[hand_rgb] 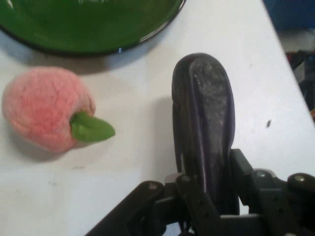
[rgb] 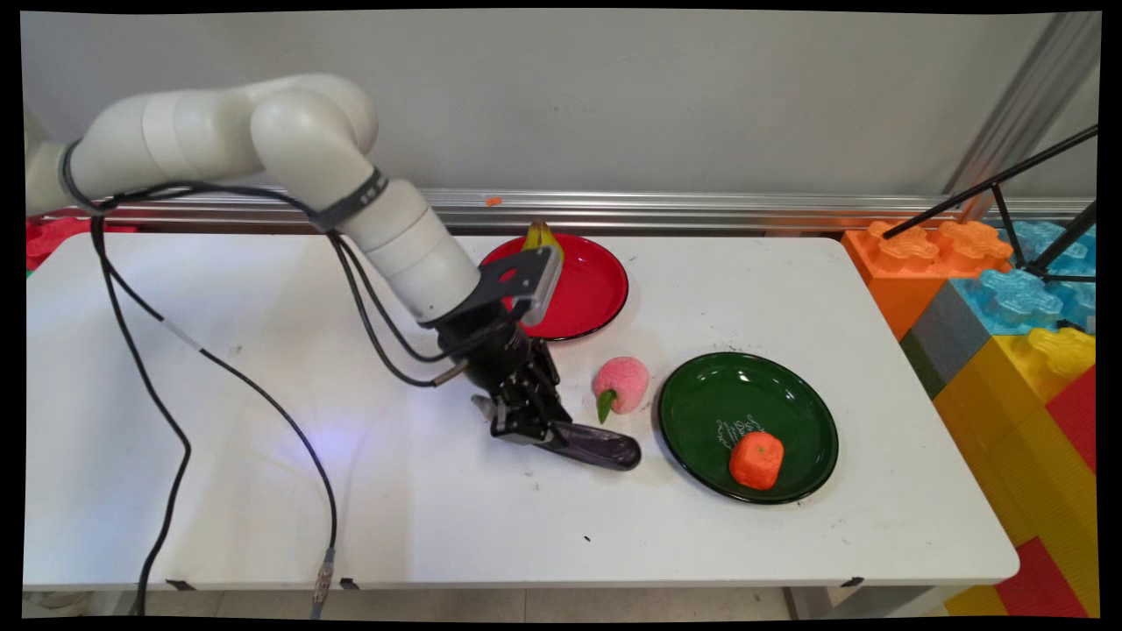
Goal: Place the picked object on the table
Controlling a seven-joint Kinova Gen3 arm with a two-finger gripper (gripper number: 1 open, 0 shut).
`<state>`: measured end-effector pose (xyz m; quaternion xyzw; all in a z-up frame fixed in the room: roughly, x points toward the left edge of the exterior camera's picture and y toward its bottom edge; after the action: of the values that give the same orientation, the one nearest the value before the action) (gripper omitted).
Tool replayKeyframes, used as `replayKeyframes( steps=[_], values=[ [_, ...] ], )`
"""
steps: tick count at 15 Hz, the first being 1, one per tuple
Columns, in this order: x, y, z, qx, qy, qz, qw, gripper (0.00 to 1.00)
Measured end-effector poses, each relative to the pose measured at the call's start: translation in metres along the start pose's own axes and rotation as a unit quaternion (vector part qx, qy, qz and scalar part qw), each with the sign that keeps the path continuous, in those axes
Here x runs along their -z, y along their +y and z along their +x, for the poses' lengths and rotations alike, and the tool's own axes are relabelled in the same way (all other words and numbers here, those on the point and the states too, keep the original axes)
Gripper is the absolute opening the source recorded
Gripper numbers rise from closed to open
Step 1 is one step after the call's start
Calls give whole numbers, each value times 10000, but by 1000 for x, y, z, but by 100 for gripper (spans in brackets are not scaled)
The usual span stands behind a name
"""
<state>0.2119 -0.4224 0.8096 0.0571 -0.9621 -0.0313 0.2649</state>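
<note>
My gripper is low over the table's middle, its fingers shut on the near end of a dark purple eggplant that is held above the white table. In the hand view the eggplant runs up from between the two fingers. A pink plush peach with a green leaf lies just beyond it, apart from it; in the hand view the peach is to the left. The green plate lies right of the peach and holds an orange fruit; the green plate's rim crosses the hand view's top.
A red plate lies behind the gripper, with a banana at its far edge, partly hidden by the wrist. Big toy blocks and black tripod legs stand off the table's right end. Black cables hang over the left half.
</note>
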Motion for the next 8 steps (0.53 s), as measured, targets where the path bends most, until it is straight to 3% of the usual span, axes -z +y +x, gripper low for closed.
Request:
replayKeyframes(
  steps=[8],
  values=[
    [-27,-7,-30,-133,-30,169,9998,0]
  ],
)
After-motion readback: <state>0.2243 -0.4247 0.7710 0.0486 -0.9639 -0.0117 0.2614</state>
